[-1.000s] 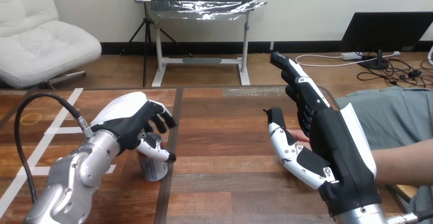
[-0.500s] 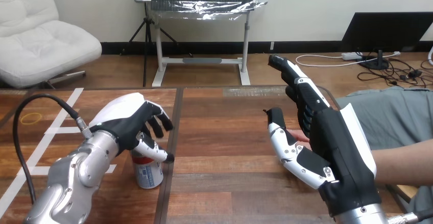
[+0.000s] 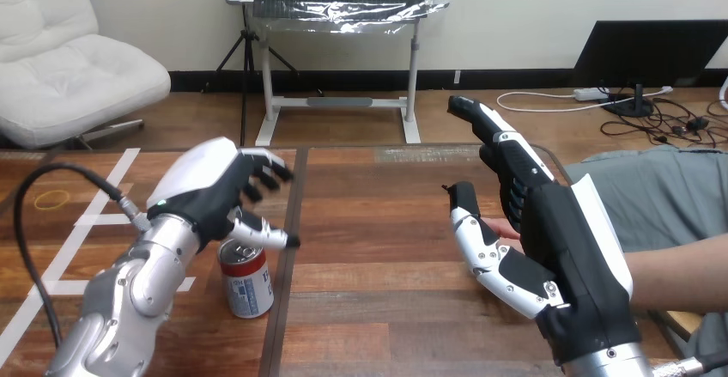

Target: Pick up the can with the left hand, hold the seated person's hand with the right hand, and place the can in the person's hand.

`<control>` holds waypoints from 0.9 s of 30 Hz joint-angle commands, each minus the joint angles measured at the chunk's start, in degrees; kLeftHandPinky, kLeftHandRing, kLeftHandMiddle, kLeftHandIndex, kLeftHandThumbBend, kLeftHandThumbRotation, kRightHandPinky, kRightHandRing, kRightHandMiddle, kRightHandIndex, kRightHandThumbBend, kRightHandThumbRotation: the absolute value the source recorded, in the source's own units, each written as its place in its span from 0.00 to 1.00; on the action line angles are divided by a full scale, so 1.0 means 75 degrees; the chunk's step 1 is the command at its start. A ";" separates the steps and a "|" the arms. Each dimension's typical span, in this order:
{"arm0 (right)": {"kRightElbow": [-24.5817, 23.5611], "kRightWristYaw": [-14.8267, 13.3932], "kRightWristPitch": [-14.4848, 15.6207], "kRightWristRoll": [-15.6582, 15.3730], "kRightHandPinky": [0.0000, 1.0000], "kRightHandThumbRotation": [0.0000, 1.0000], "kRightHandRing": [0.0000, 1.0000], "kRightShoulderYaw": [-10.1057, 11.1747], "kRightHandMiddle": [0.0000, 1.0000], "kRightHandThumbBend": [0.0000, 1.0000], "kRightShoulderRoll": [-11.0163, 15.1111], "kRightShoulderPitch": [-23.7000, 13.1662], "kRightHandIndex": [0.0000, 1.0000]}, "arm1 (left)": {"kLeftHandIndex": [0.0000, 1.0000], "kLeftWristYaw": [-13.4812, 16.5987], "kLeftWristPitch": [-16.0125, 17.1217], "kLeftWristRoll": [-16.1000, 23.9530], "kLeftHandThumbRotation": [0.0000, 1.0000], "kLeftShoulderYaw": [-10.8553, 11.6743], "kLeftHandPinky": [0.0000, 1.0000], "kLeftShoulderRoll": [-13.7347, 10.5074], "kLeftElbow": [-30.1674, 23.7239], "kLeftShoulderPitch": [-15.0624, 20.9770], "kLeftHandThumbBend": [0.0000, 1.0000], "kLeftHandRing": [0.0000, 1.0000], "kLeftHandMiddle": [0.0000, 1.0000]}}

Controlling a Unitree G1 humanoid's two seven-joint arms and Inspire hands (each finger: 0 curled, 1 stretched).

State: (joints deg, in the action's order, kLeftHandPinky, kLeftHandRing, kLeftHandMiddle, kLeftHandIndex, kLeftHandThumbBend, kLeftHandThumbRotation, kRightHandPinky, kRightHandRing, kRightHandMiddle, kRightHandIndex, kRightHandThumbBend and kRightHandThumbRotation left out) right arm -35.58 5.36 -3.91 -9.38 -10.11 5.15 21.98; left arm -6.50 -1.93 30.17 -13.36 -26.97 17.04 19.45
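While one red-topped can [image 3: 243,281] (label print unreadable) is stood upright on the table [image 3: 378,222] just beneath the loosely open, empty left robot hand [image 3: 210,192], the right robot hand [image 3: 558,240] is held open, fingers straight, beside the person's hand [image 3: 503,228].

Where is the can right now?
In the head view the can stands upright on the table's left side, just under the left hand, next to the dark seam between the boards.
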 commanded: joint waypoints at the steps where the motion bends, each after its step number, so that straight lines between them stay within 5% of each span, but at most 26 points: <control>1: -0.0350 0.0014 -0.0043 0.0040 1.00 0.00 1.00 0.0109 0.96 0.00 0.0028 -0.0433 0.88 | 0.74 0.0626 0.0384 -0.0123 0.08 0.0282 0.63 0.0120 0.0341 0.0147 0.79 0.71 0.75; 9: -0.0333 0.0038 -0.0074 0.0070 1.00 0.00 1.00 0.0139 0.95 0.00 0.0044 -0.0445 0.87 | 0.75 0.1055 0.0751 -0.0225 0.13 0.0334 0.62 0.0182 0.0748 0.0157 0.78 0.70 0.75; 27: -0.0282 0.0110 -0.0141 0.0123 1.00 0.00 1.00 0.0186 0.94 0.00 0.0049 -0.0473 0.86 | 0.77 0.0969 0.0798 -0.0607 0.24 0.0424 0.64 0.0200 0.1000 0.0160 0.81 0.71 0.76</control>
State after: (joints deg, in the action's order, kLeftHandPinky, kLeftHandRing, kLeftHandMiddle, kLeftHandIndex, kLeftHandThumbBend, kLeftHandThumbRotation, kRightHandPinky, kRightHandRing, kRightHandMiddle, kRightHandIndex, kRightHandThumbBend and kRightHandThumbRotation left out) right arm -35.57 5.94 -3.90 -9.13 -9.13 5.25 21.95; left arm 0.15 3.11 27.08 -12.09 -25.87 24.43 18.80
